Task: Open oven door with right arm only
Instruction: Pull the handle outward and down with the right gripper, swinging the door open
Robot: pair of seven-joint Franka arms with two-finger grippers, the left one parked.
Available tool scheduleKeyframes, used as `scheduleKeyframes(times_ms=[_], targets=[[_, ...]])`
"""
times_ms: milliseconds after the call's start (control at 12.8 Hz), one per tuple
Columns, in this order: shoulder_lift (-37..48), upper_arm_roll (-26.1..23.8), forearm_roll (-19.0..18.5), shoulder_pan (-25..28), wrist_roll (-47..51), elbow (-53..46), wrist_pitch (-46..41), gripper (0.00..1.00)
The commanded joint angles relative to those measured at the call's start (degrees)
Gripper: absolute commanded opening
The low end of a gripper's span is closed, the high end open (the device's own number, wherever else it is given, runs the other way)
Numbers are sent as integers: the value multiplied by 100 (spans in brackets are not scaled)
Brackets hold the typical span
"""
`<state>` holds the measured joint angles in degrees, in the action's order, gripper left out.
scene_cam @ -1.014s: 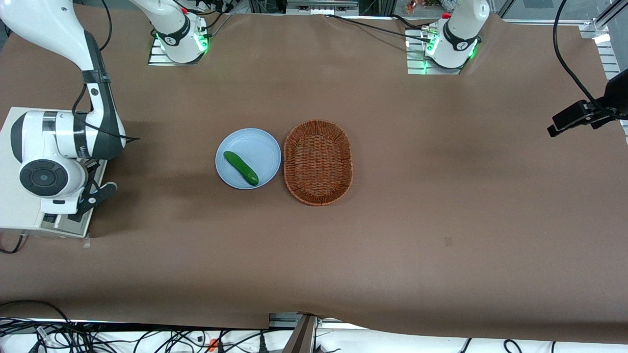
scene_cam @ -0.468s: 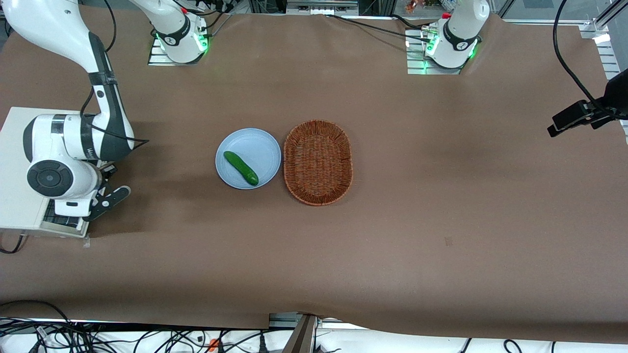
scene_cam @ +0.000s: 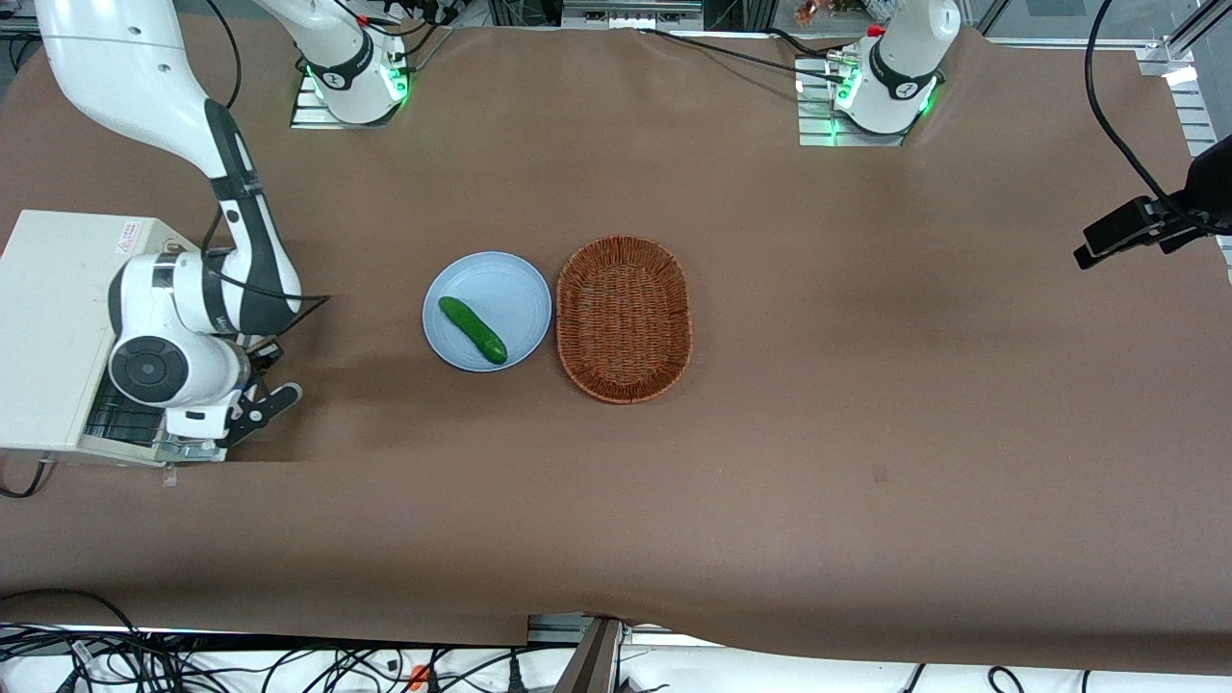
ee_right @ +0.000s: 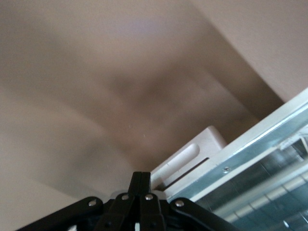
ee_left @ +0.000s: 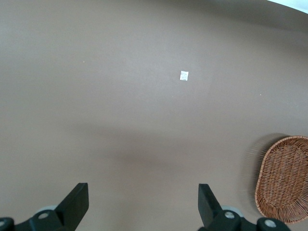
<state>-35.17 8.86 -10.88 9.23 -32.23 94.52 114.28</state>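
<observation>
The cream toaster oven (scene_cam: 53, 327) stands at the working arm's end of the table. Its oven door (scene_cam: 188, 449) hangs partly open in front of it, and a dark rack (scene_cam: 120, 416) shows in the gap. The right arm (scene_cam: 173, 361) reaches down over the door's edge. My gripper (scene_cam: 204, 435) sits low at the door, mostly under the wrist housing. In the right wrist view the gripper (ee_right: 141, 179) has its fingers pressed together with nothing between them. It rests against a pale handle piece (ee_right: 190, 156) beside the door's silvery frame (ee_right: 262, 142) and dark glass (ee_right: 274, 185).
A light blue plate (scene_cam: 510, 289) with a green cucumber (scene_cam: 473, 329) lies mid-table. A brown wicker basket (scene_cam: 624, 319) stands beside it and also shows in the left wrist view (ee_left: 284, 178). A brown cloth (scene_cam: 866, 385) covers the table.
The right arm's wrist has moved away from the oven toward the table's middle, uncovering more of the oven's top. The door has swung outward with it, and the dark rack now shows.
</observation>
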Motion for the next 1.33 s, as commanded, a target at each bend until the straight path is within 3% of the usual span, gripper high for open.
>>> scheduleKeyframes(times_ms=[0, 234, 624, 1014, 1248], targets=[[-376, 248, -223, -237, -126, -56, 463, 0], [-526, 248, 23, -255, -126, -65, 613, 0], [-596, 248, 831, -238, 268, -65, 543, 0], [-596, 222, 2106, -115, 1182, -65, 165, 0], [-579, 222, 2195, 8, 1395, -82, 156, 0]])
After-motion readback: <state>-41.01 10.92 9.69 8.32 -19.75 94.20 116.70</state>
